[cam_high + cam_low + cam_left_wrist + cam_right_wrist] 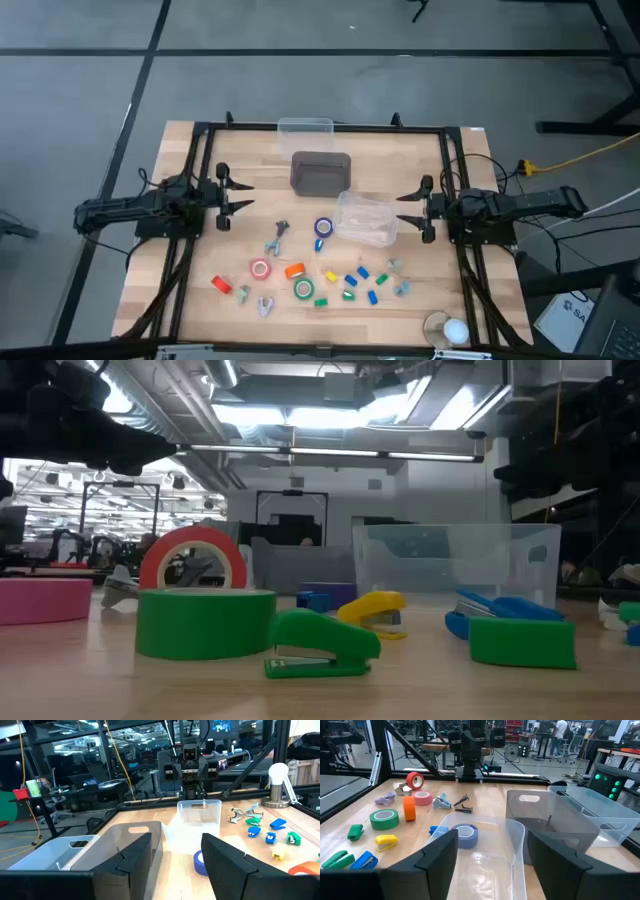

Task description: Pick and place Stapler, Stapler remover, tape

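Observation:
Tape rolls lie on the wooden table: a blue one [323,228] beside the clear bin, a pink one [261,268], a green one [303,290] and a red one [415,780] standing on edge. Small staplers in yellow [386,840], green [320,642] and blue [490,610] are scattered near the front. Stapler removers [278,238] lie left of the blue tape. My left gripper [235,197] hovers open at the table's left. My right gripper [410,208] hovers open at the table's right, by the clear bin. Neither touches anything.
A dark grey bin [320,172] sits mid-table, with a clear bin [306,127] at the far edge behind it. A second clear bin [365,217] sits right of centre. A white ball on a round base [447,328] stands at the near right corner. A black frame [320,128] surrounds the table.

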